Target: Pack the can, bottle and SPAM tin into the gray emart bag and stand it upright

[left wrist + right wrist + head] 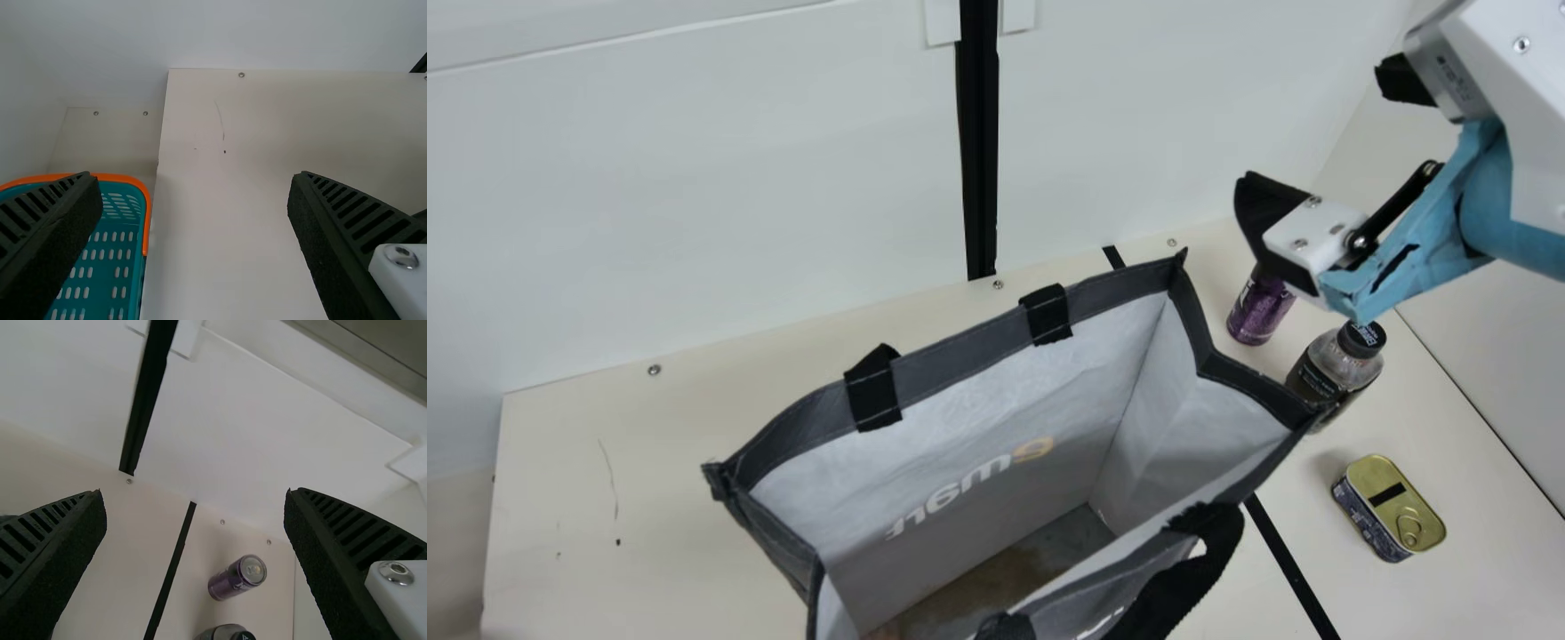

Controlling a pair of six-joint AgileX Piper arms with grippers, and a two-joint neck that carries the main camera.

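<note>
Three goods sat beside the gray emart bag (960, 357) in the main view: the purple can (1258, 313), probably slick, best gripped mid-body; the bottle (1336, 363), likely squeezable, below its cap; the SPAM tin (1394, 514), stiff and perhaps heavy, across its narrow width. The soft bag gaped upright, its floor brownish. The left wrist view showed the left gripper's (193, 177) jaws apart, a teal basket (147, 220) nearby; the right wrist view, the right gripper's (196, 497) apart too.

Wore a white housing (1529, 98) with a grey, finely marked panel (1451, 76) and wrinkled light-blue wrapping (1432, 276) with dark slits; showed a black link rod (1398, 203), white blocks (1307, 227), silver screws (396, 571) and black, ribbed fingers (353, 533).
</note>
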